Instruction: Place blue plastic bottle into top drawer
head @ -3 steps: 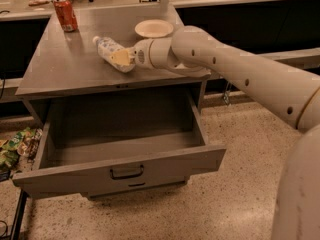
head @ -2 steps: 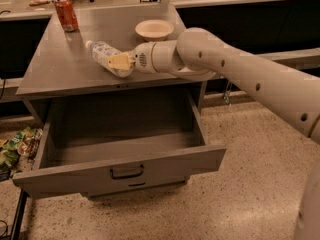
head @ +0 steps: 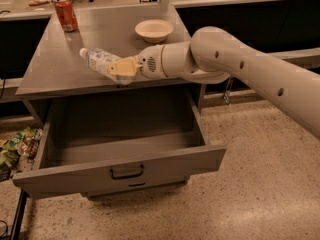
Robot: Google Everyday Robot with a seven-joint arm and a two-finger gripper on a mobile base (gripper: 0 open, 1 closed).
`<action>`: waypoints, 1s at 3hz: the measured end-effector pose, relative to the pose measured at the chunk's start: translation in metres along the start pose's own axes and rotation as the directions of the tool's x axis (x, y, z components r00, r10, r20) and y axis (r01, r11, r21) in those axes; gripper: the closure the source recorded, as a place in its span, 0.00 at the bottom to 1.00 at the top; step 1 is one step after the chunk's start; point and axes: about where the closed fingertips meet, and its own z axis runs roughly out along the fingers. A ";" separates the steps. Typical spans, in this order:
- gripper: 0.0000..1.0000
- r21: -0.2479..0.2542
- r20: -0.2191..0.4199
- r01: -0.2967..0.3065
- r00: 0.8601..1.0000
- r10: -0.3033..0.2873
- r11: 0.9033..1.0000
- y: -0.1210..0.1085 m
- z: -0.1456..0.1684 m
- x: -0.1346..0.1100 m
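Note:
The blue plastic bottle (head: 99, 60) is a clear crinkly bottle with a white cap and pale label. It is tilted, cap to the upper left, above the front edge of the cabinet top. My gripper (head: 121, 68) is shut on the bottle's lower end with its yellowish fingers (head: 124, 65). The white arm reaches in from the right. The top drawer (head: 120, 170) is pulled open below and looks empty, with a dark bar handle on its front panel.
A red soda can (head: 65, 14) stands at the cabinet top's back left. A cream bowl (head: 154, 30) sits at the back right of the grey cabinet top (head: 60, 74). Coloured packets (head: 15, 146) lie on the floor at left. Speckled floor spreads to the right.
The gripper has carried the bottle a little toward the cabinet's front edge, closer to the open drawer. The drawer, can and bowl have not moved.

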 end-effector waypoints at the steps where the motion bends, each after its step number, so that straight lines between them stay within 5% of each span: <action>1: 1.00 0.000 0.000 0.000 1.000 0.000 1.000 0.000 0.000 0.000; 3: 1.00 -0.061 -0.109 -0.054 0.993 0.047 0.997 0.042 -0.044 0.039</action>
